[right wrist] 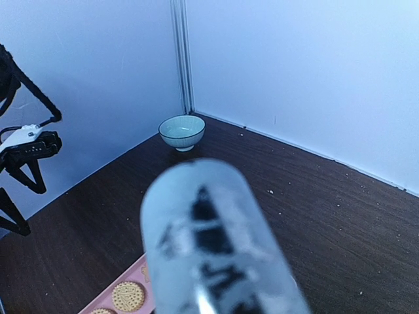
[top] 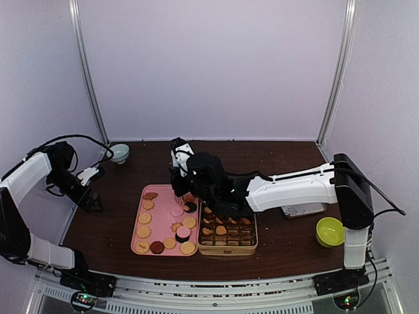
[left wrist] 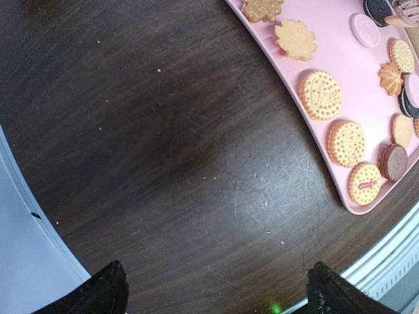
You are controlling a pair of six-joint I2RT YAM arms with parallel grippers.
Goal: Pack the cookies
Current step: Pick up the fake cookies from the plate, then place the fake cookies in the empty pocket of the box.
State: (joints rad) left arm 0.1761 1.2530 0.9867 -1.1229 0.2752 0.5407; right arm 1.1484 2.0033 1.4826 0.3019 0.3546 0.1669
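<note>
Several cookies (top: 144, 218) lie on a pink tray (top: 161, 210); most are tan and round, a few dark or pink. More cookies fill the compartments of a tan box (top: 227, 233) right of the tray. My right gripper (top: 181, 175) hangs over the tray's far right corner, shut on metal tongs (right wrist: 216, 248) that blur across the right wrist view and hide its fingers. My left gripper (left wrist: 218, 291) is open and empty over bare table left of the tray (left wrist: 340, 65). It shows in the top view (top: 91, 199) too. Cookies (left wrist: 320, 94) line the tray's near edge.
A small pale bowl (top: 119, 153) stands at the back left, also seen in the right wrist view (right wrist: 182, 132). A green bowl (top: 330, 231) and a foil tray (top: 303, 210) sit at the right. The table's left edge (left wrist: 39, 222) runs close to my left gripper.
</note>
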